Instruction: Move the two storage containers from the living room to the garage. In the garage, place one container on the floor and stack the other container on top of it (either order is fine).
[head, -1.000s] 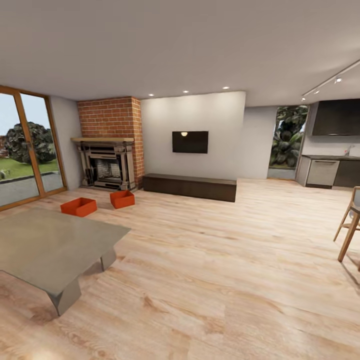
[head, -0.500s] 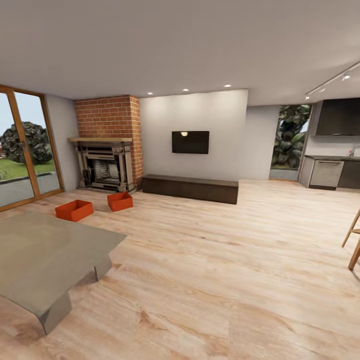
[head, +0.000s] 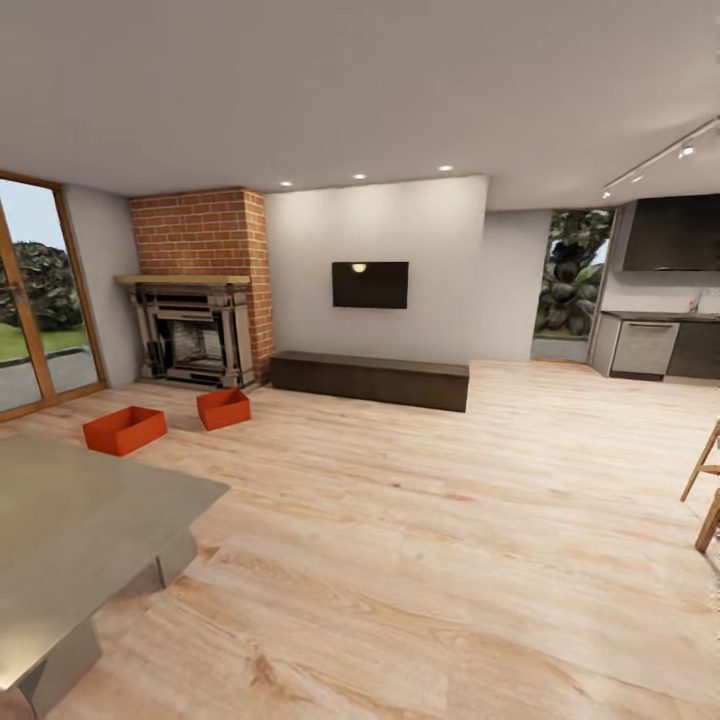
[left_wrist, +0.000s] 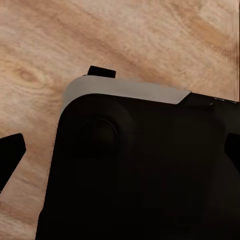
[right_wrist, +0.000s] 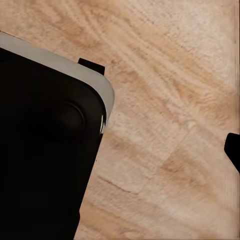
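Note:
Two orange-red storage containers rest on the light wood planks of the living room, in front of the brick fireplace (head: 195, 335). One container (head: 124, 429) lies nearer the glass doors, the other (head: 223, 408) a little to its right and farther back. They stand apart, both upright and empty. In the left wrist view, my left gripper (left_wrist: 120, 155) is open over the robot's black base (left_wrist: 140, 170), one dark fingertip (left_wrist: 10, 152) at each side edge. My right gripper (right_wrist: 120, 152) looks open, with one fingertip (right_wrist: 234, 150) showing at the picture's edge. Both grippers are far from the containers.
A low grey table (head: 80, 520) fills the near left, between me and the containers. A long dark bench (head: 368, 379) runs under the wall TV (head: 370, 284). Wood-framed glass doors (head: 30, 300) are at the far left, a wooden chair (head: 705, 490) and kitchen units (head: 660, 345) at the right.
The whole head view has shifted, so the camera has moved: fireplace, containers and table sit further left and the table looms larger. Nothing in the room itself has moved.

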